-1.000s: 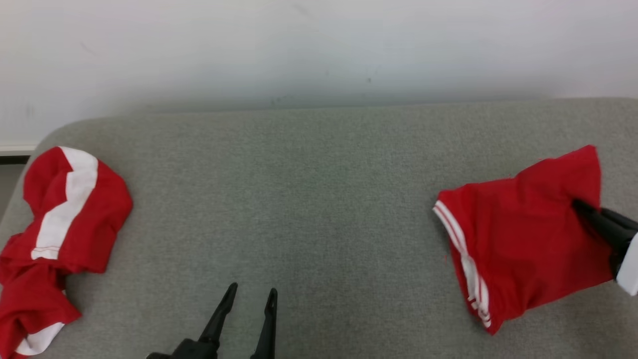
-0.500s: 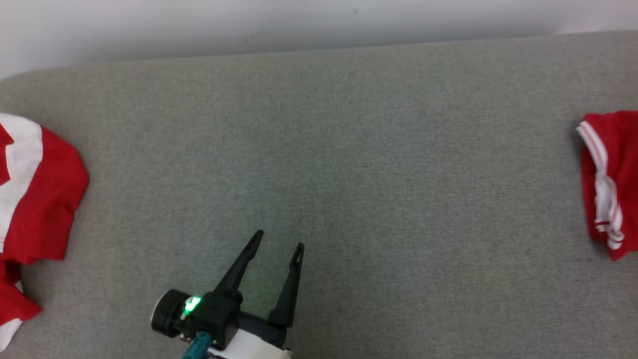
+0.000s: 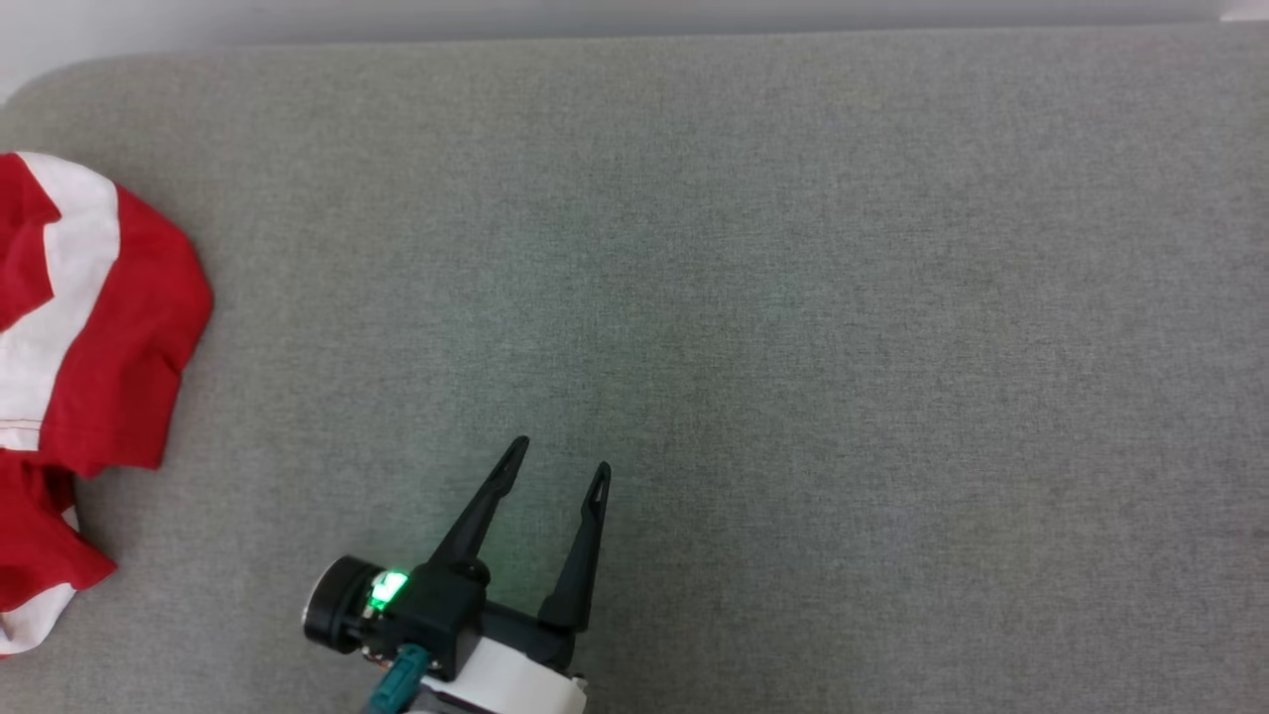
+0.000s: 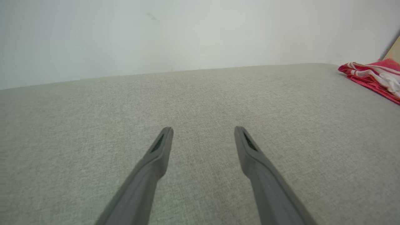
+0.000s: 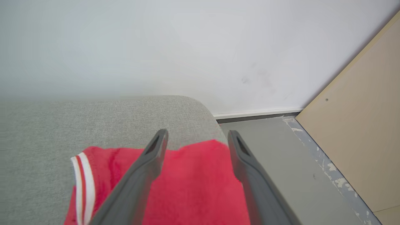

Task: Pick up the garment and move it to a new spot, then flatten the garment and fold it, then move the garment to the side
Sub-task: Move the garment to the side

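**Item:** garment, red, with a white double stripe along one hem, folded flat.

**Location:** directly beneath the right pincer. Its cloth shows between the two fingers and to the left of them. Its far edge lies near the rounded table corner, just past the fingertips.

**Right pincer:** open, fingers spread above the cloth, nothing pinched between them.

**Left pincer**: open and empty, over a bare stretch of the table, which has a grey fabric top. The garment lies well to its right.

**Second garment**: red with a broad white band, crumpled, well to the left pincer's left at the table edge.

**Beyond the right pincer:** white wall and grey floor, with a beige panel to the pincer's right.
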Controlling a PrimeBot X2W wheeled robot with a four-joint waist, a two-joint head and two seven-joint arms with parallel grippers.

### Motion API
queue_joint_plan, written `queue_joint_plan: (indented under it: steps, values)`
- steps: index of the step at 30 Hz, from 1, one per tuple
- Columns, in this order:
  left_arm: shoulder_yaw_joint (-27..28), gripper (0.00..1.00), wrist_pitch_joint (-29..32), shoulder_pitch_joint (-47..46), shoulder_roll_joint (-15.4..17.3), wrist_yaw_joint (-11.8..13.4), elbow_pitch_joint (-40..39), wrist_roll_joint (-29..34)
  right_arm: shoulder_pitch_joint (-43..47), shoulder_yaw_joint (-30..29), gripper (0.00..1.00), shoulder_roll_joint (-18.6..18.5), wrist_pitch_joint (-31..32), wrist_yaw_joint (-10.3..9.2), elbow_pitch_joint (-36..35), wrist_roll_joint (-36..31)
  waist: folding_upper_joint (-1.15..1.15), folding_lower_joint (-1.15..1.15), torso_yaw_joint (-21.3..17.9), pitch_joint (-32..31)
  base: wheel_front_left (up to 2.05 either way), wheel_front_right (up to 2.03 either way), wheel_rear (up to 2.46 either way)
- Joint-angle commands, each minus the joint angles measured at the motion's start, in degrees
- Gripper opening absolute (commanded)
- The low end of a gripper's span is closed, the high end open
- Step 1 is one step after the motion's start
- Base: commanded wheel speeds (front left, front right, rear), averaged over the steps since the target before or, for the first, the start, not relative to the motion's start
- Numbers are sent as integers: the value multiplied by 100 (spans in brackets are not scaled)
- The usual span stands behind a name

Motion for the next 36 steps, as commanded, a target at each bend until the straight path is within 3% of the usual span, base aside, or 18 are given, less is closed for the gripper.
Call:
queue_joint_plan:
  steps: [1, 6, 14, 21, 36]
  values:
    - [26, 100, -3, 40, 22, 16, 11, -44, -34, -5, 100, 0, -75, -14, 30, -99, 0, -1, -22, -62, 0, 0, 0]
    - [73, 100, -3, 87, 21, 78, -10, -168, 201, 110, 100, 224, -508, -14, -151, -307, 0, -1, -74, -351, 0, 0, 0]
    - [164, 100, -3, 451, 20, 247, -57, -391, 1062, 378, 100, 535, -1065, -14, -996, -426, 0, -1, -122, -1072, 0, 0, 0]
    - [323, 100, -3, 869, 20, 305, -68, -490, 2369, 44, 100, 993, -1496, -14, -1733, -778, 0, -1, 29, -1712, 0, 0, 0]
    - [730, 100, -3, 1569, 21, 146, -9, -318, 4871, -999, 100, 3026, -1735, -14, -3409, -2273, 0, -1, 71, -2469, 0, 0, 0]
